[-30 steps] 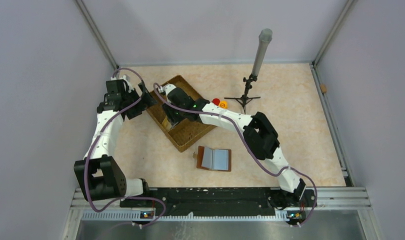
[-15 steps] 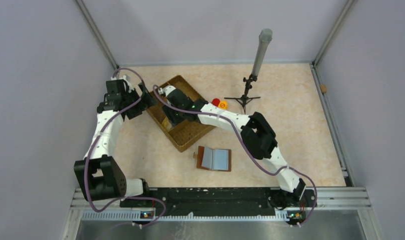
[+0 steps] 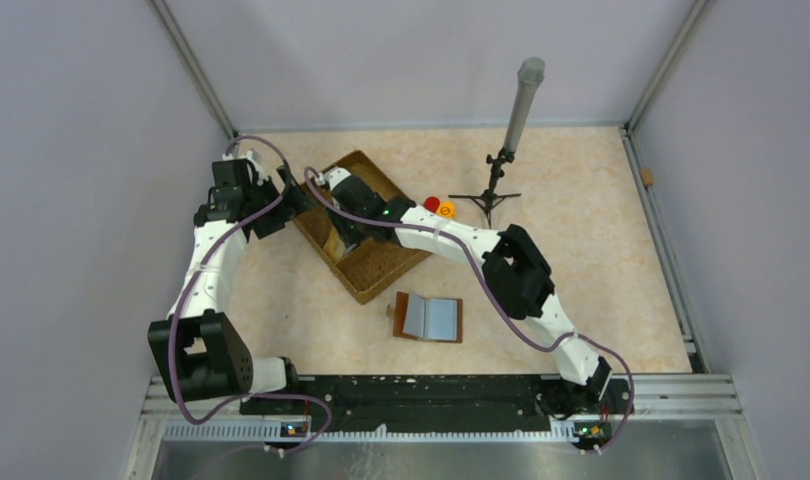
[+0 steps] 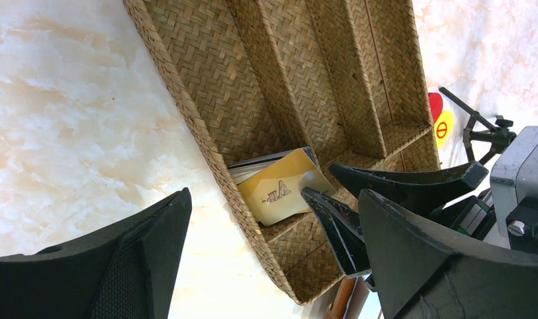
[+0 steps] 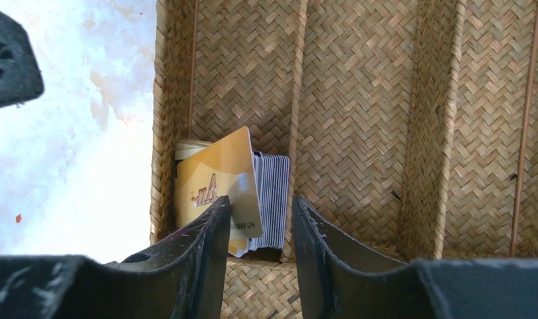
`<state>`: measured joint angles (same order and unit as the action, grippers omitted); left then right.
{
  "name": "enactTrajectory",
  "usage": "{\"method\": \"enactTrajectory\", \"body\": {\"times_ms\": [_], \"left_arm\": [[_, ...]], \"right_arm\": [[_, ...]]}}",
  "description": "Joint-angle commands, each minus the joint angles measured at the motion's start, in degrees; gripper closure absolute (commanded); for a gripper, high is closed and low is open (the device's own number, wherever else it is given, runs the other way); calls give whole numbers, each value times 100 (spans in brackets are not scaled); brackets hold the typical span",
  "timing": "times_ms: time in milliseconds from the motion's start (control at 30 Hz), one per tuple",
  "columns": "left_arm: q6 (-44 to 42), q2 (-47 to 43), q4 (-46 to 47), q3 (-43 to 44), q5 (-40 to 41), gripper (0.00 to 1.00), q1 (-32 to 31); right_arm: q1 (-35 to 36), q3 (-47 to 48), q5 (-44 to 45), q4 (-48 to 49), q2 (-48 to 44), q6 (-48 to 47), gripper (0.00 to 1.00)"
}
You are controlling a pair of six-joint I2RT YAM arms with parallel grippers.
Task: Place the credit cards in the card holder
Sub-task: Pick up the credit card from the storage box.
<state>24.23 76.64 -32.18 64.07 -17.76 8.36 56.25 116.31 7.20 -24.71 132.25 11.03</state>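
The credit cards stand as a stack in the near-left compartment of the wicker tray [image 5: 359,100]: a gold card [image 5: 213,179] leans on several grey-edged ones [image 5: 273,193]. My right gripper [image 5: 260,203] is down in that compartment, open but narrow, one finger by the gold card's face and the other by the divider, the stack's lower corner between them. The gold card [image 4: 279,193] also shows in the left wrist view. My left gripper [image 4: 274,194] is wide open and empty above the tray's left rim. The card holder [image 3: 429,318] lies open on the table, pale sleeves showing inside.
The wicker tray [image 3: 381,270] sits diagonally at mid-table with long dividers. A red cap [image 3: 432,204] and an orange cap [image 3: 447,208] lie to the right of it, next to a small tripod [image 3: 494,190] carrying a grey tube. Walls close in on both sides.
My right gripper has edged slightly down toward the card stack, and its jaws have narrowed. The left arm and the card holder have stayed put.
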Motion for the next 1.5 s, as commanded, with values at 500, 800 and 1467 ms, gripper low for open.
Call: {"method": "enactTrajectory", "body": {"times_ms": [500,800,1467], "left_arm": [[-67,111,10,59,-271,1,34],[-76,102,-3,67,-270,1,34],[-85,82,-7,67,-263,1,35]], "right_arm": [[12,220,-82,695,34,-304,68],[10,263,-297,609,130,-323,76],[10,-149,351,653,-258,-373,72]]}}
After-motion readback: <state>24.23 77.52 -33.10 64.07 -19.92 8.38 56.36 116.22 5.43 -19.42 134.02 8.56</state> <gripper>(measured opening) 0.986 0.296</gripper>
